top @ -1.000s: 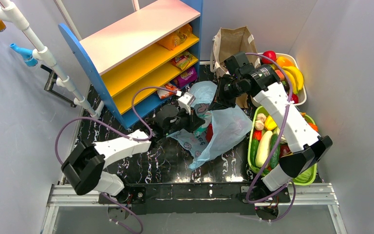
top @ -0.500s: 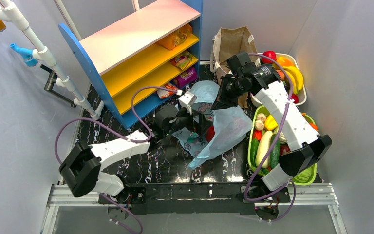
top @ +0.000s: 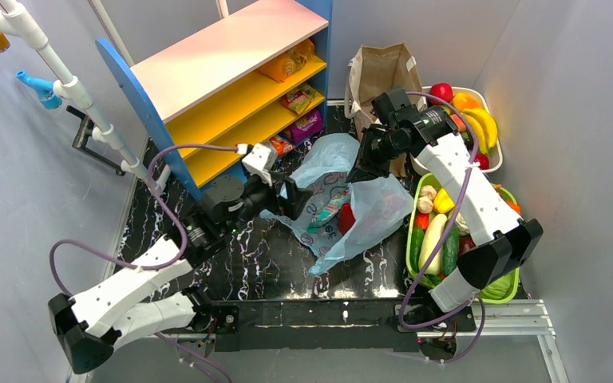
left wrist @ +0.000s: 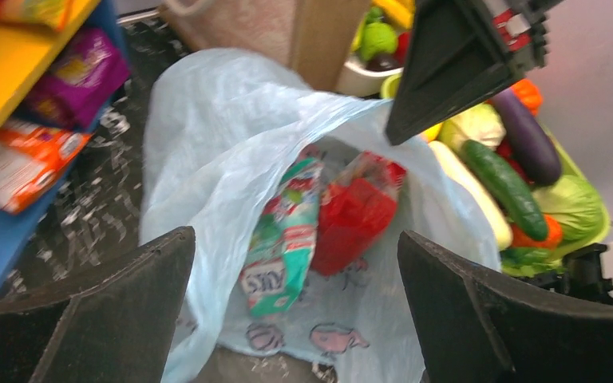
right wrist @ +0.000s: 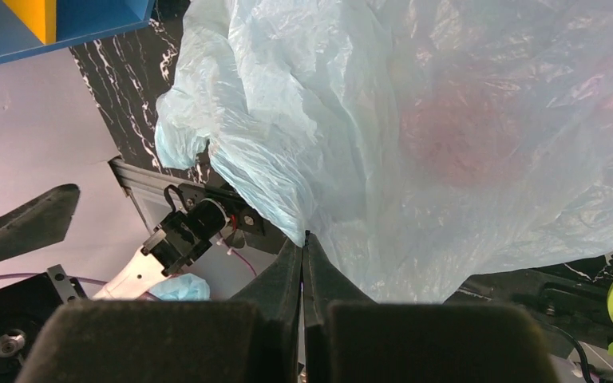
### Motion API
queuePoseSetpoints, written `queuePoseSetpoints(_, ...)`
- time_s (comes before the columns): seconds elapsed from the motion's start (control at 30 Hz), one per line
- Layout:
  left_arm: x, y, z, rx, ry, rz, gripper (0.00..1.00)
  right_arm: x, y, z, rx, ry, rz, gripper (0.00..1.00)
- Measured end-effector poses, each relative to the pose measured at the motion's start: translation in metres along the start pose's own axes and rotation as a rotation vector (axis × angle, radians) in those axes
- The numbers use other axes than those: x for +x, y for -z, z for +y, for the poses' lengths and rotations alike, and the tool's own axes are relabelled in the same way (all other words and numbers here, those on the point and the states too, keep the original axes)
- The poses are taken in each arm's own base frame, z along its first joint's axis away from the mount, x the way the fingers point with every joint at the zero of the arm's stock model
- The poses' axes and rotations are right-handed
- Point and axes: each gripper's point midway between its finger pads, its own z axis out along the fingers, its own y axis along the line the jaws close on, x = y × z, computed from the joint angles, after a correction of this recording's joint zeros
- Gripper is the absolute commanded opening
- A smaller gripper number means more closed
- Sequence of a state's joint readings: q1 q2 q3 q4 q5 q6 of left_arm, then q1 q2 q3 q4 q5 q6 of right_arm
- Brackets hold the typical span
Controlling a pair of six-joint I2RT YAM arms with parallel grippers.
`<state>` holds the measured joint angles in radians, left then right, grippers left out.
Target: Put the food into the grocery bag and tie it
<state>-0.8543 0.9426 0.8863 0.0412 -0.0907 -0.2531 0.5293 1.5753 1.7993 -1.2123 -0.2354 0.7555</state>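
Left wrist view: left fingers [left wrist: 104,311] stand wide apart, holding nothing. Teal packet [left wrist: 283,239] and red packet [left wrist: 355,215] lie inside the grocery bag [left wrist: 207,136], which sags on the surface [top: 263,263]. Right fingers [right wrist: 279,279] are pinched together on the bag's thin film. Risk, as judged: the film slipping free would collapse the mouth and spill packets before tying.
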Motion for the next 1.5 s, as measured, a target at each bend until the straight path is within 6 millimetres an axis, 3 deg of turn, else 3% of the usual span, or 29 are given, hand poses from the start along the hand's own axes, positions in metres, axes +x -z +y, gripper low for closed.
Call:
queuePoseSetpoints(0.1, 0.008, 0.019, 0.015, -0.068, -0.004, 0.020, 0.98, 0.001, -0.003, -0.001, 0.000, -0.002, 0.008, 0.01)
queuePoseSetpoints(0.2, 0.030, 0.032, 0.025, -0.100, -0.011, 0.069, 0.98, 0.002, -0.003, 0.000, -0.006, -0.002, 0.011, 0.01)
queuePoseSetpoints(0.33, 0.067, 0.037, 0.041, -0.155, -0.041, 0.167, 0.98, 0.002, -0.003, 0.001, -0.011, -0.003, 0.016, 0.01)
queuePoseSetpoints(0.5, 0.088, 0.036, 0.050, -0.178, -0.080, 0.212, 0.97, 0.005, -0.006, -0.001, -0.007, -0.014, 0.031, 0.01)
queuePoseSetpoints(0.63, 0.112, 0.030, 0.057, -0.183, -0.119, 0.270, 0.89, 0.009, -0.010, -0.003, -0.004, -0.025, 0.049, 0.01)
queuePoseSetpoints(0.8, 0.142, 0.022, 0.064, -0.194, -0.143, 0.346, 0.70, 0.013, -0.014, -0.007, 0.004, -0.037, 0.068, 0.01)
queuePoseSetpoints(0.87, 0.145, 0.018, 0.064, -0.188, -0.143, 0.342, 0.56, 0.016, -0.016, -0.011, 0.011, -0.045, 0.080, 0.01)
queuePoseSetpoints(0.97, 0.148, 0.011, 0.063, -0.182, -0.143, 0.340, 0.20, 0.020, -0.018, -0.013, 0.016, -0.054, 0.094, 0.01)
queuePoseSetpoints(1.07, 0.153, 0.005, 0.065, -0.186, -0.153, 0.349, 0.00, 0.020, -0.018, -0.012, 0.013, -0.054, 0.096, 0.01)
queuePoseSetpoints(1.33, 0.150, 0.013, 0.060, -0.164, -0.145, 0.361, 0.00, 0.020, -0.016, -0.008, -0.002, -0.044, 0.097, 0.01)
queuePoseSetpoints(1.5, 0.124, 0.036, 0.046, -0.128, -0.042, 0.274, 0.00, 0.019, -0.009, 0.005, -0.039, 0.004, 0.089, 0.01)
